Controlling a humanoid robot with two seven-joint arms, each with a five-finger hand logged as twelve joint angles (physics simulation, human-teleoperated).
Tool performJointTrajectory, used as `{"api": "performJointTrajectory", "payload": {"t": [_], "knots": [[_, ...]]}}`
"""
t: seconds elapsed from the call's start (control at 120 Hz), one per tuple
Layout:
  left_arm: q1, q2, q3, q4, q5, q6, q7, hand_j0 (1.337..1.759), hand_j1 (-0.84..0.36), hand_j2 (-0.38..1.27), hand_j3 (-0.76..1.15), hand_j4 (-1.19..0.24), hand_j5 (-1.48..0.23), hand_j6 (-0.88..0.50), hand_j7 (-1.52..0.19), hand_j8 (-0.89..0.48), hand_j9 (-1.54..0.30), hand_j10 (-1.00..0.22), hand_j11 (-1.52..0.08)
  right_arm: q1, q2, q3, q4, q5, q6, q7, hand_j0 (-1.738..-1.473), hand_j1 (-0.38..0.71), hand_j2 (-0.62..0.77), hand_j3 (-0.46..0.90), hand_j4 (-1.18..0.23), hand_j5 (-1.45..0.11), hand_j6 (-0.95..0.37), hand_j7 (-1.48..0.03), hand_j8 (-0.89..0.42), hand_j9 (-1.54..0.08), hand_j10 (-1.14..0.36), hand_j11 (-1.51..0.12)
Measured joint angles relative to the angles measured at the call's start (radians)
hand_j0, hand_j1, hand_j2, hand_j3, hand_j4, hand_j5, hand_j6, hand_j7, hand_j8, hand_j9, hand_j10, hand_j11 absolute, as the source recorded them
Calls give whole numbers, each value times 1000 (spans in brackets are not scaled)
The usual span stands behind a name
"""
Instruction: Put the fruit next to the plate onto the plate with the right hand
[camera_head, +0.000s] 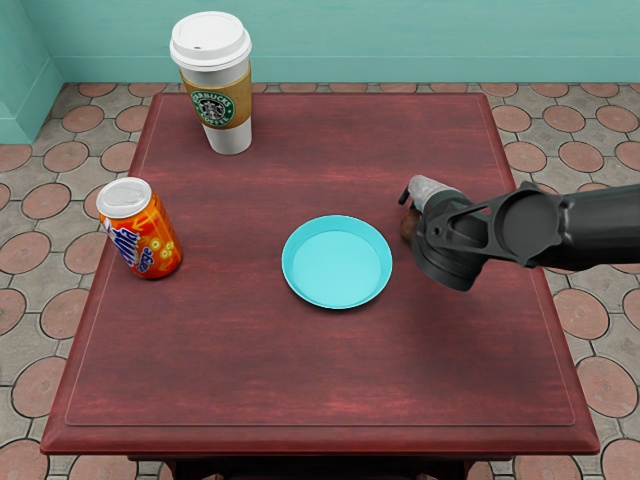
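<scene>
From where I stand, the right hand (443, 236) reaches in from the right side of the table (250, 380) and sits low just to the right of the turquoise plate (292, 272), which holds nothing. At the hand's left edge a small brown sliver shows, which I take to be the fruit (405, 228): it lies on the wood close beside the plate's right rim, mostly hidden under the dark palm. The hand's bulk blocks my sight, so I cannot tell whether its fingers are apart or already clamped on the fruit. My guess is that this is the reaching or grasping step, with the carry not yet begun. The next move calls for a firm hold, a lift clear of the rim, a short travel left over the plate, and a gentle release. The orange soda can (140, 228) at the left and the coffee cup (212, 85) at the back left stand well apart from all this.
</scene>
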Motion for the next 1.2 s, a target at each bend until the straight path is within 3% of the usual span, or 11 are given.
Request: {"api": "performJointTrajectory", "payload": {"t": [1.033,1.092,1.2], "knots": [[0,0,0,0,0,0,0,1658,346,0,0,-2,-3,-2,-3,-2,-3,-2,-3,-2,1,-9,-3,2,7,0,-1658,166,-85,0,-430,-559,-431,-559,-431,-559,-431,-559],[0,0,0,0,0,0,0,1658,346,0,0,-2,-3,-2,-3,-2,-3,-2,-3,-2,0,-8,-3,2,9,0,-1658,207,-91,0,-466,-602,-465,-603,-458,-602,-437,-603],[0,0,0,0,0,0,0,1658,346,0,0,-2,-3,-2,-3,-2,-3,-2,-3,-5,-11,6,-3,3,40,0,-1653,288,123,-1,-637,-792,-445,-809,-427,-804,-425,-816]]}}
